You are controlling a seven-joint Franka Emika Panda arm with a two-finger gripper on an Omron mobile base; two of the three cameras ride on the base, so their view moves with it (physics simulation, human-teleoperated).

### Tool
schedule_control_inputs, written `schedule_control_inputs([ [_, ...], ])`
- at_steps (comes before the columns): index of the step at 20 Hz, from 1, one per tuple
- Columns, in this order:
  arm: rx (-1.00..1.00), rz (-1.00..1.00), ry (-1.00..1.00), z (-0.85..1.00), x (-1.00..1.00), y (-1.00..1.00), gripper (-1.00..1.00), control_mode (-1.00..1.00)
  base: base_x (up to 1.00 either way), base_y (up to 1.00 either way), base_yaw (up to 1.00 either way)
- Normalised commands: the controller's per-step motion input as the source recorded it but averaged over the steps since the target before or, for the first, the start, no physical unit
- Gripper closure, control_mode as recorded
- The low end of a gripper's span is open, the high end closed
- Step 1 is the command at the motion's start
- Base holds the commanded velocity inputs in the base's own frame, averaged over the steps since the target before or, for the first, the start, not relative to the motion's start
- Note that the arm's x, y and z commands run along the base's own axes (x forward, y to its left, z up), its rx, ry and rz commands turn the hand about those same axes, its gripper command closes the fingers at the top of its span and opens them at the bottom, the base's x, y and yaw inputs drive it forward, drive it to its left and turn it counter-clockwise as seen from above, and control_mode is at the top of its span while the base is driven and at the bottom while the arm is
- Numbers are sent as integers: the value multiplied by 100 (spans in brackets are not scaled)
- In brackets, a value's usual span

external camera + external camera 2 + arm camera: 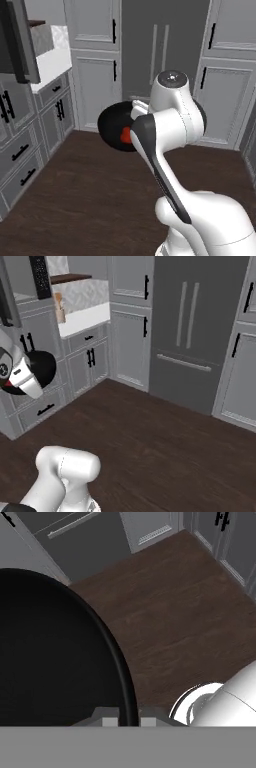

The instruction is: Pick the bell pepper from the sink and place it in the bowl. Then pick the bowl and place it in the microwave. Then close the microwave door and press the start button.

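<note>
**Bowl in the pincer, held over the floor**

Pincer [127, 714] is clamped narrow on the rim of the bowl [50, 647]; hand view shows the black rim running down between the two fingertips [106, 714]. Bowl hangs in the air above the dark wood floor [85, 195], tilted toward upright, not resting on anything. In the left base view a bit of red, the bell pepper [126, 135], shows against the bowl's black face, partly hidden by the arm. In the right base view the bowl sits at the left edge, in front of the grey lower cabinets [85, 363]. White tabletop [82, 318] lies further back on the left. Grey fridge [192, 326] stands at the far side.
</note>
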Motion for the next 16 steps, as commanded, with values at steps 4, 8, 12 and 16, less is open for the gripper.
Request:
schedule_control_inputs([
  [4, 0, 0, 0, 0, 0, 0, 100, 100, 100, -42, 41],
  [8, 0, 0, 0, 0, 0, 0, 100, 100, 100, -44, 42],
  [12, 0, 0, 0, 0, 0, 0, 100, 100, 100, -47, 43],
  [16, 0, 0, 0, 0, 0, 0, 100, 100, 100, -34, 42],
])
